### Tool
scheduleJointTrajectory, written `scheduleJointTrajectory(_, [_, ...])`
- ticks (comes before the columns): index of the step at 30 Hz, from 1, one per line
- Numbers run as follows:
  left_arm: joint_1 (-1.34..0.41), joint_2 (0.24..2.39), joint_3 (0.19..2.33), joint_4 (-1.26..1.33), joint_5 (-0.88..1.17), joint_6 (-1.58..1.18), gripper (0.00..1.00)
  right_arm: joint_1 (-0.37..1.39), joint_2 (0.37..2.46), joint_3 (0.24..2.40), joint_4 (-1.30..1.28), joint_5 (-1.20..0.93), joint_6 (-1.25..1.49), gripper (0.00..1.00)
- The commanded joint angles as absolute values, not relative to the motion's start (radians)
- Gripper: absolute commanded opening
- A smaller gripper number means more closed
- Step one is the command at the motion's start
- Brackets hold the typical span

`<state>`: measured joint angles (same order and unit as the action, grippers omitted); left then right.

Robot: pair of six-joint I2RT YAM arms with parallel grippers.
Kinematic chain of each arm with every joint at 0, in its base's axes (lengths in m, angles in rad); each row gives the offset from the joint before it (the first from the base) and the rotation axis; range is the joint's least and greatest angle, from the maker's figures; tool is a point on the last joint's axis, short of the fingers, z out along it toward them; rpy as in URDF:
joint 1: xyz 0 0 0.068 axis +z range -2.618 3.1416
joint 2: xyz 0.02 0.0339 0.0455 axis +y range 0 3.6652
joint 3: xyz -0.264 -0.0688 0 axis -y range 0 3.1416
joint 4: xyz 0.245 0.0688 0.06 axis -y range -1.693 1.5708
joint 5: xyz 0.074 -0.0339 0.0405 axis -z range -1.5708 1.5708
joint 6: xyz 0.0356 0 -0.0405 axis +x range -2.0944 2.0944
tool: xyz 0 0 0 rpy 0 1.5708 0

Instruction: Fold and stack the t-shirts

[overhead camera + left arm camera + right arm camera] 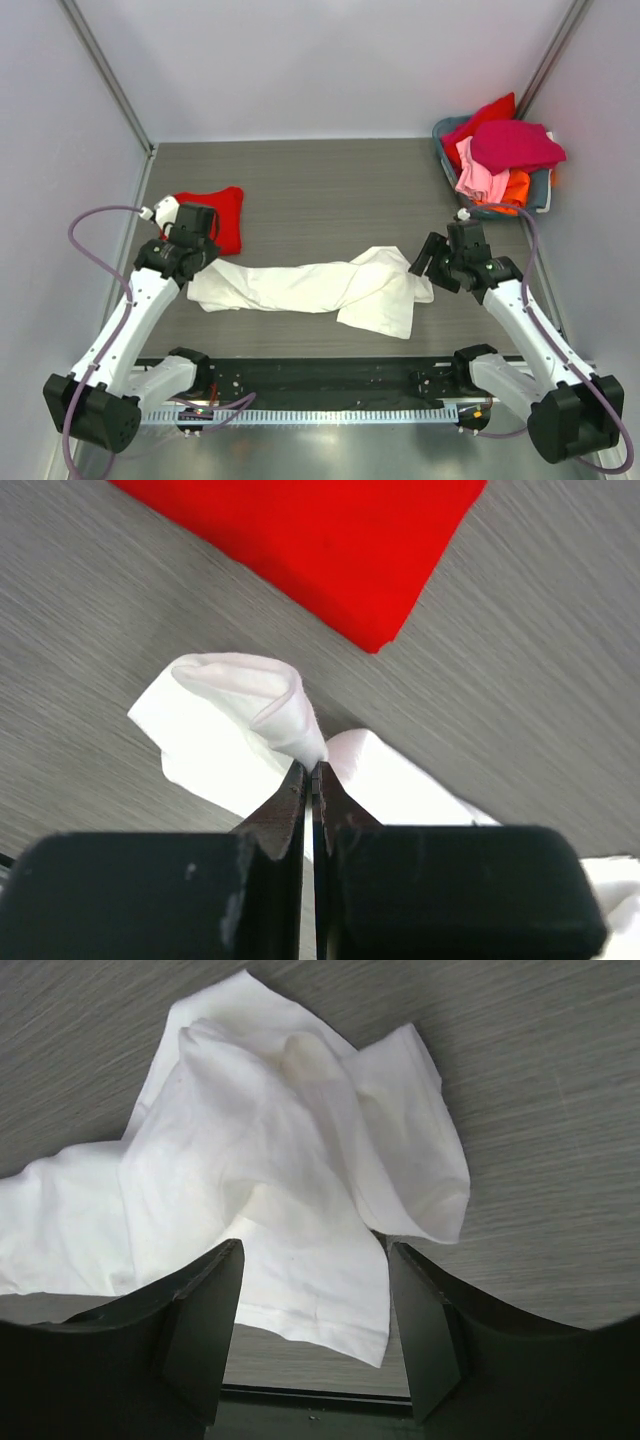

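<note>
A white t-shirt (320,285) lies stretched and bunched across the table's near middle. My left gripper (197,262) is shut on its left end; the pinched white fold (265,705) shows at the fingertips in the left wrist view. My right gripper (428,257) is open just above the shirt's right end (290,1170), not holding it. A folded red t-shirt (222,215) lies flat at the left, just beyond my left gripper; it also shows in the left wrist view (320,540). More t-shirts, a magenta one (515,145), red, pink and orange, are piled in the basket.
A grey-blue plastic basket (541,192) stands at the back right corner against the right wall. White walls enclose the table on the left, back and right. A black rail (320,378) runs along the near edge between the arm bases.
</note>
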<state>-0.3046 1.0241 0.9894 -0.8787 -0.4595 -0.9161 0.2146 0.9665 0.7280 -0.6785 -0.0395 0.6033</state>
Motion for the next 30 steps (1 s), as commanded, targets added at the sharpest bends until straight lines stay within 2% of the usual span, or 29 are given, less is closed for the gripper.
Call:
scheduleJointTrajectory(1, [-0.233, 1.009, 0.988, -0.792, -0.425, -0.962, 0.01, 0.216, 0.899, 0.678, -0.678, -0.006, 0.664, 0.65])
scheduleJointTrajectory(6, [-0.193, 1.067, 1.002, -0.784, -0.39, -0.973, 0.0, 0.261, 0.862, 0.589, -0.704, -0.023, 0.762, 0.62])
scheduleJointTrajectory(11, [-0.193, 1.092, 0.999, -0.787, -0.402, -0.983, 0.0, 0.367, 0.844, 0.546, -0.709, 0.061, 0.833, 0.61])
scheduleJointTrajectory(19, [-0.193, 1.091, 0.973, -0.744, -0.384, -0.979, 0.01, 0.423, 1.007, 0.509, -0.516, 0.012, 0.853, 0.58])
scheduleJointTrajectory(22, [-0.193, 1.103, 0.931, -0.723, -0.348, -1.014, 0.01, 0.446, 1.074, 0.54, -0.476, 0.041, 0.856, 0.58])
scheduleJointTrajectory(27, [-0.202, 1.163, 0.825, -0.58, -0.177, -1.029, 0.0, 0.448, 1.186, 0.623, -0.448, 0.118, 0.835, 0.58])
scheduleJointTrajectory(30, [-0.253, 1.207, 0.807, -0.522, -0.163, -1.058, 0.0, 0.446, 1.247, 0.672, -0.445, 0.185, 0.821, 0.57])
